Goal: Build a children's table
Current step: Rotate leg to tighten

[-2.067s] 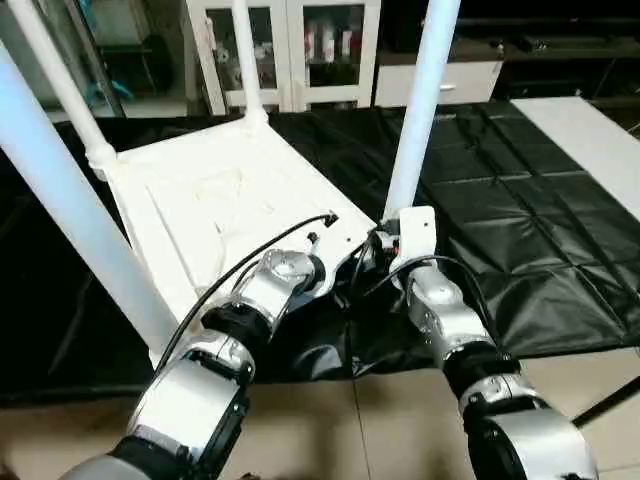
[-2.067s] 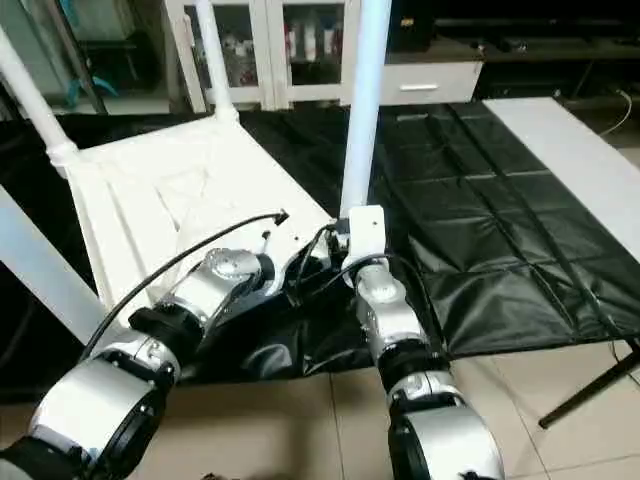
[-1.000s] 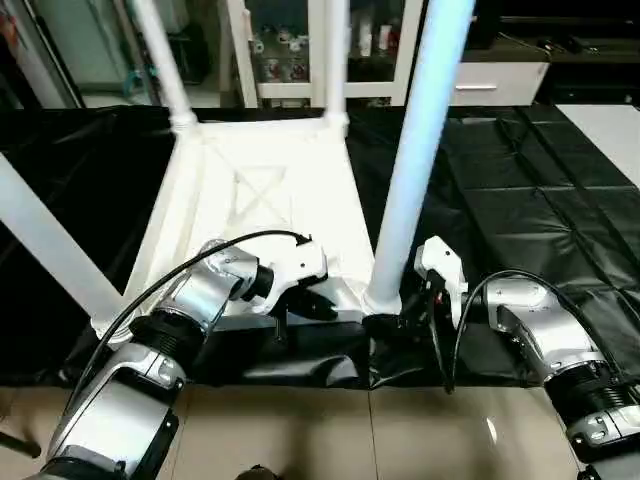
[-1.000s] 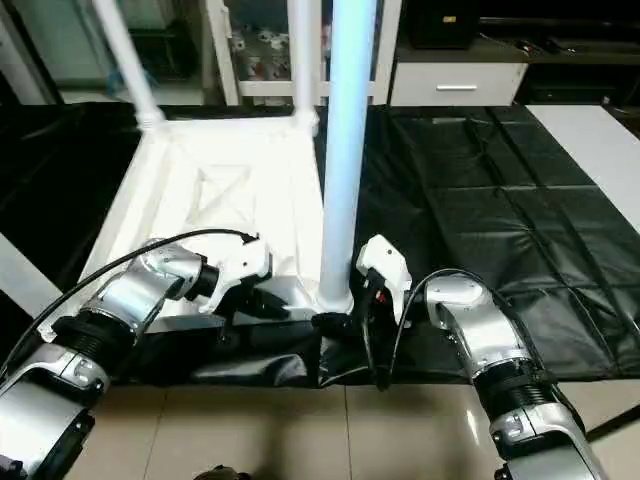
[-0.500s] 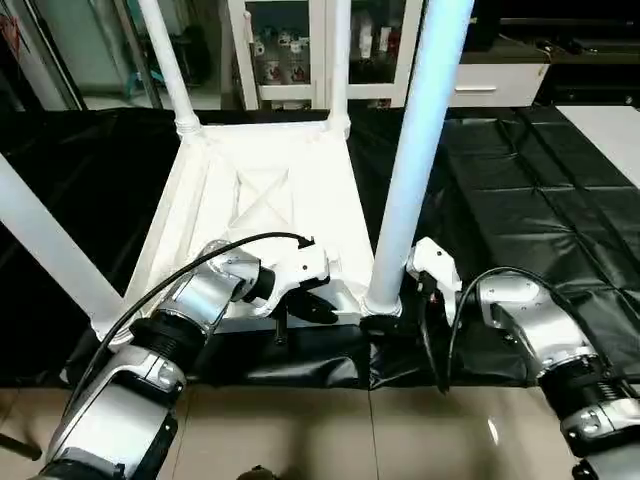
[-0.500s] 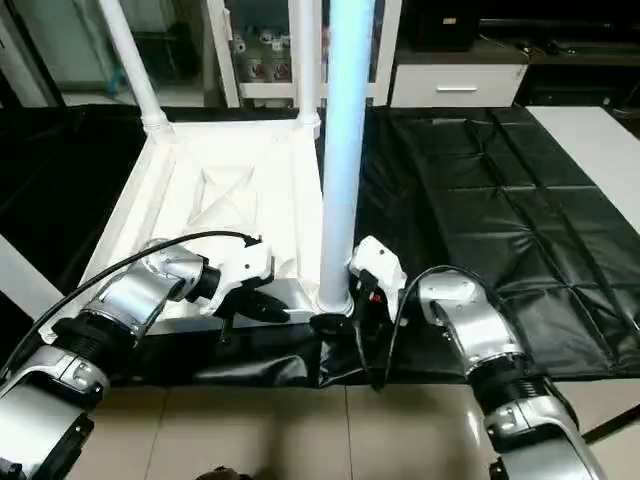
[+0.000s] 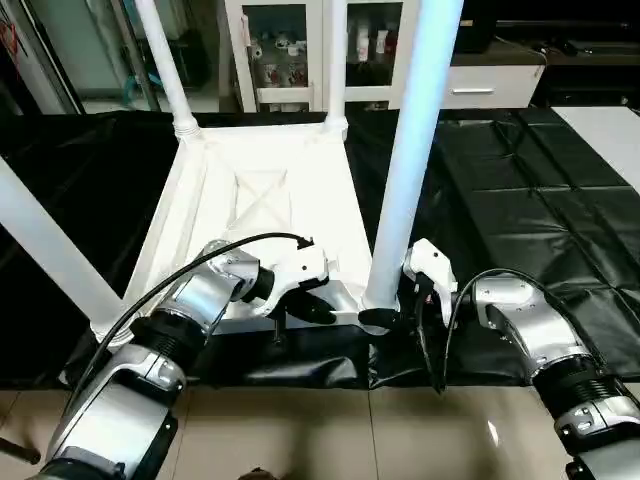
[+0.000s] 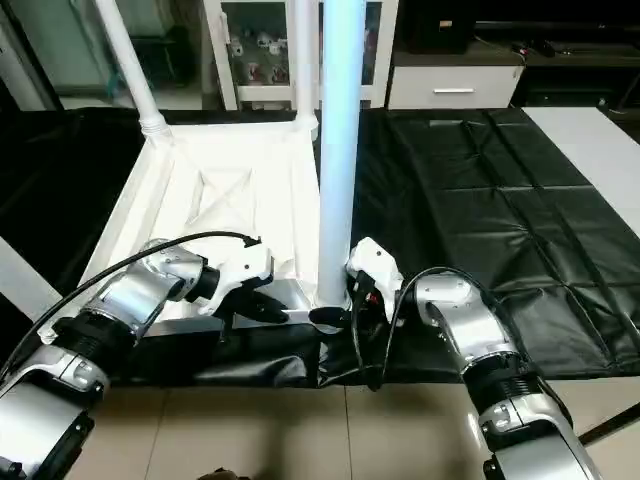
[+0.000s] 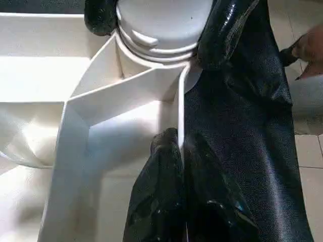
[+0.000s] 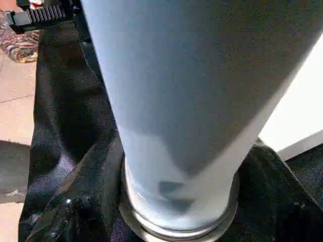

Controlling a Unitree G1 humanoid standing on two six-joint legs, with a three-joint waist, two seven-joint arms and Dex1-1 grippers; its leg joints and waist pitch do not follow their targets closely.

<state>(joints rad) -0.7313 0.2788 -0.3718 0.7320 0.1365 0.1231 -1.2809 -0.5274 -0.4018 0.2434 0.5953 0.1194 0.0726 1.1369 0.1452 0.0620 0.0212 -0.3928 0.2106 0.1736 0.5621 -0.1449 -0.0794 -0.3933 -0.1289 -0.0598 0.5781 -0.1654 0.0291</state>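
The white children's table (image 7: pixel 262 205) lies upside down, legs up, near the worktable's (image 7: pixel 520 200) front edge; left gripper (image 9: pixel 180 151) pinches its rim, right gripper (image 7: pixel 385 318) straddles a leg's base, grip unclear.

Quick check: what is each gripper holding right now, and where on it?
Left gripper pinches the tabletop's near edge wall. Right gripper straddles the near leg's base; a firm hold can't be told.

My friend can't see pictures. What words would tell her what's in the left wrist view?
The left gripper is shut on the thin white rim of the upside-down table top, near a corner. Just beyond, a white leg stands in the round corner socket, with the right gripper's black fingers on either side of it. Black cloth lies beside the top.
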